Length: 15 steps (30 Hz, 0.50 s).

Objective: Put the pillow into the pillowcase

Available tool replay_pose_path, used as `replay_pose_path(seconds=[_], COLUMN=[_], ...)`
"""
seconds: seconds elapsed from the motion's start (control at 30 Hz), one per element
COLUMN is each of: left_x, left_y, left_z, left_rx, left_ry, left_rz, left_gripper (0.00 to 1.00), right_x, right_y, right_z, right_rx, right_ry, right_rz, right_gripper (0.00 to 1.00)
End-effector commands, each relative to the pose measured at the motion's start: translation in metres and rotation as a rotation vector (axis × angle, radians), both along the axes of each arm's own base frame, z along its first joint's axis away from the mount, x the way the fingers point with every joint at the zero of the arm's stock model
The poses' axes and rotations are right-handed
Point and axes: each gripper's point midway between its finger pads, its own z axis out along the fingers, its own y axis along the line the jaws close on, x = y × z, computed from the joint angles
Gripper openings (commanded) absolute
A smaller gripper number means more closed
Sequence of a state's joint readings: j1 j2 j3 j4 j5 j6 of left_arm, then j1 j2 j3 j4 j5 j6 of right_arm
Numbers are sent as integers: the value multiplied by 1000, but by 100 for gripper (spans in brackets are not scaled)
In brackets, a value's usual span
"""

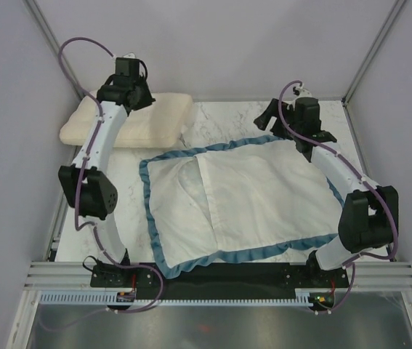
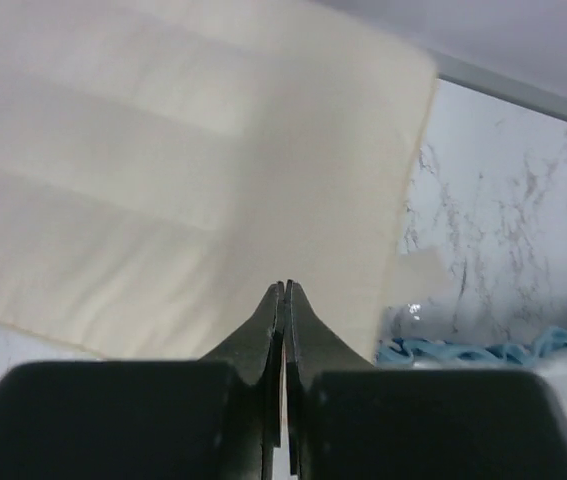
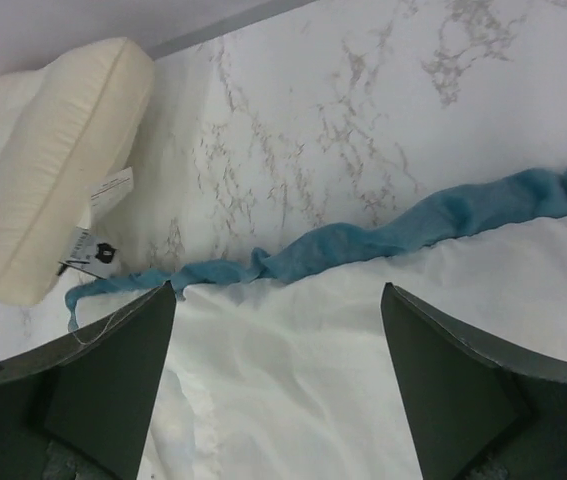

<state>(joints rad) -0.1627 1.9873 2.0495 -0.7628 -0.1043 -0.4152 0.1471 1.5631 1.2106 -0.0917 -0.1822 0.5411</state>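
Observation:
The cream pillow (image 1: 129,120) lies at the far left of the marble table, plump, with a small label at its right end. It fills the left wrist view (image 2: 183,170) and shows at the left of the right wrist view (image 3: 48,165). The pillowcase (image 1: 242,200) lies flat mid-table, white side up, with a blue ruffled edge (image 3: 363,245). My left gripper (image 2: 285,288) is shut and empty, close above the pillow. My right gripper (image 3: 278,300) is open and empty, over the pillowcase's far edge.
The marble table (image 1: 227,120) is enclosed by grey walls at the back and sides, with metal posts in the corners. A black mounting bar (image 1: 220,273) with both arm bases runs along the near edge.

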Motion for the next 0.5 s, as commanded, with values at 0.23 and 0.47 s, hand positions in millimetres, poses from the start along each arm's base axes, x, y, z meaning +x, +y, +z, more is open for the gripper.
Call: replay_pose_path(seconds=[0.23,0.47], left_x=[-81,-85], left_y=[33,21], left_z=[74,43], left_rx=[19,52], left_ry=[-194,-93], left_rz=[88,-7], left_gripper=[2,65], right_x=[5,13], right_y=[59,66], right_z=[-61,-108], right_rx=[-208,-465], right_ry=[124,213], right_rz=[139,108], right_gripper=[96,98])
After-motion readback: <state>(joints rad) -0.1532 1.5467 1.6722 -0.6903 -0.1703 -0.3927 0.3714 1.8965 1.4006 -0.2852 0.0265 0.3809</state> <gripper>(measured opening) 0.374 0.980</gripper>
